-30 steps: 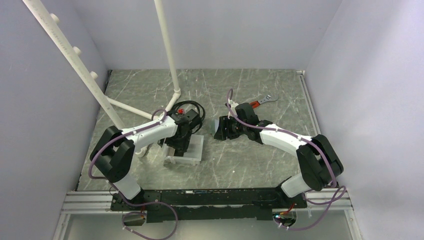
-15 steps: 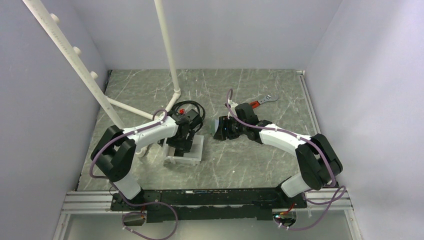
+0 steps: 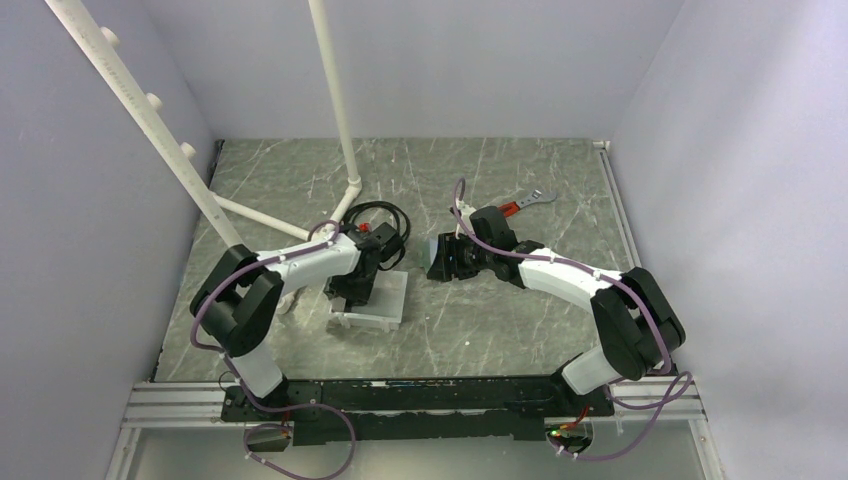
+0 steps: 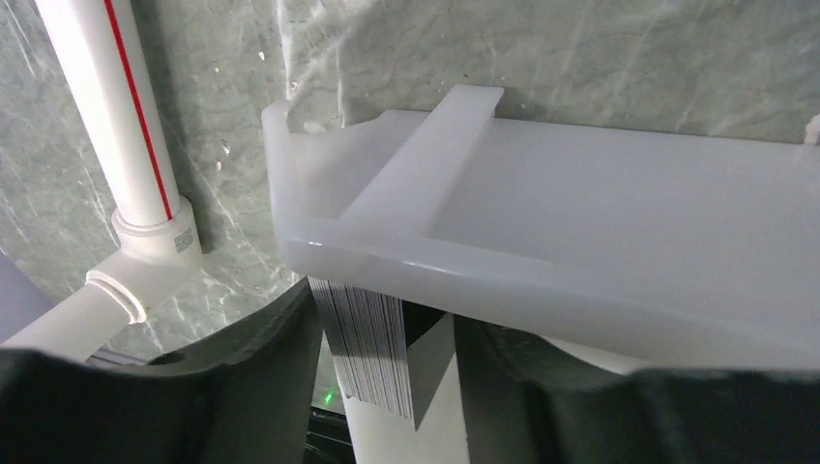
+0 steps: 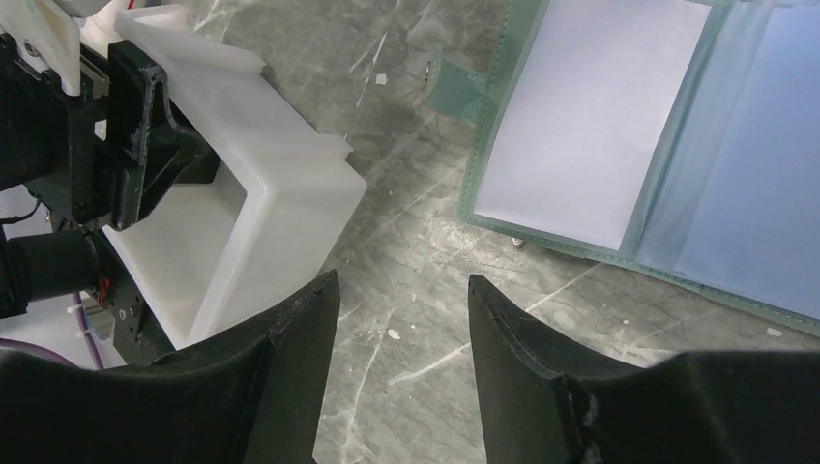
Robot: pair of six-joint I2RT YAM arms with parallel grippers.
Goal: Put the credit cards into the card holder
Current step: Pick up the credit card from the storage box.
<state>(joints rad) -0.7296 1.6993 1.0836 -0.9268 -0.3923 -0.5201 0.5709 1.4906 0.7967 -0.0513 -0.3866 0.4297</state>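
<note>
The credit cards (image 4: 367, 348) stand as an edge-on stack in the white tray (image 4: 541, 222), partly hidden behind its wall. My left gripper (image 4: 385, 324) reaches down into the tray (image 3: 388, 305) with its jaws around the stack. The left finger (image 4: 261, 377) touches the cards, and a gap separates them from the right finger (image 4: 512, 387). The card holder (image 5: 600, 145) lies open on the table, showing a white sheet and light-blue pockets. My right gripper (image 5: 404, 290) hovers open beside it over bare table, holding nothing. From above, the right gripper (image 3: 447, 258) covers most of the holder (image 3: 437, 246).
A white pipe frame (image 3: 340, 110) rises behind the tray, and its joint (image 4: 145, 251) sits close to the tray's left. A black cable loop (image 3: 385, 214) lies behind the left gripper. A red-handled wrench (image 3: 522, 204) rests at the back right.
The left jaws widened, then narrowed around the card stack, and the left arm shifted slightly in the tray. The right arm has barely moved.
</note>
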